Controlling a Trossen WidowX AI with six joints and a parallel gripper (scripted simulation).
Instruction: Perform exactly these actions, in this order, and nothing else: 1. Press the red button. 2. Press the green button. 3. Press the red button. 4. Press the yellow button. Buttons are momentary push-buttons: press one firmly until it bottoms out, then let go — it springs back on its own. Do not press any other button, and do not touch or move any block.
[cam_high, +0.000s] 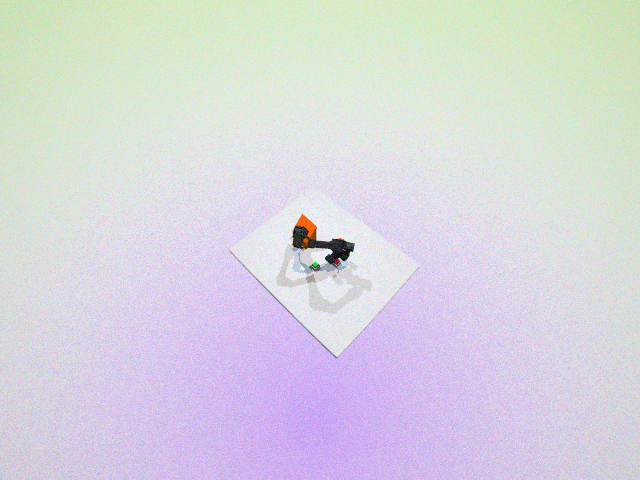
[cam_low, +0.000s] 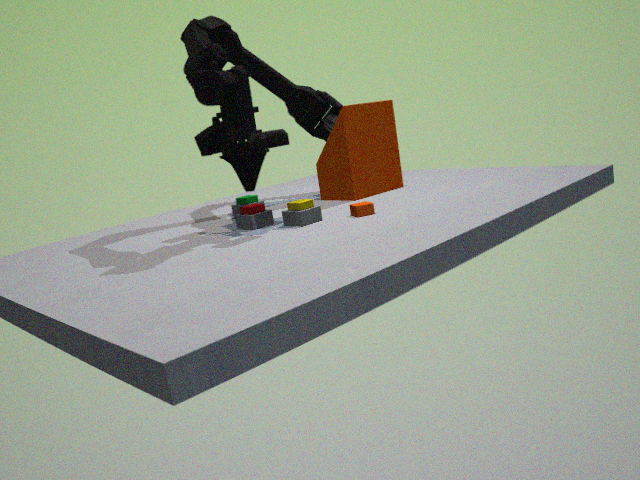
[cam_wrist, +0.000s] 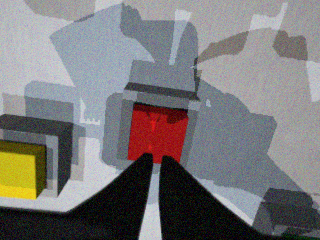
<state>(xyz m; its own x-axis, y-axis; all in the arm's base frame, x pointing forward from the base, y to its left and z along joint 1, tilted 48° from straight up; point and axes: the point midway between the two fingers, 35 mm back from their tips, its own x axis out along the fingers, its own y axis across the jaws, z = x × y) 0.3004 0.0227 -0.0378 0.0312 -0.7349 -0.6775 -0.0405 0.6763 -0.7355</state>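
In the exterior view, from left to right: find the square green button on a grey base (cam_high: 315, 265) (cam_low: 247, 199) (cam_wrist: 287, 206) just behind the square red button on a grey base (cam_high: 336, 262) (cam_low: 252, 208) (cam_wrist: 157, 130). Above red, keep the black tapered gripper (cam_high: 338, 256) (cam_low: 250, 188) (cam_wrist: 156, 162) pointed down, closed on nothing, presumably to form one narrow pressing tip. Reserve the square yellow button on a grey base (cam_low: 300, 205) (cam_wrist: 19, 172), beside red, for last; avoid the small orange block (cam_low: 361, 209) farther right.

Yellow button (cam_wrist: 19, 172) partly cropped.
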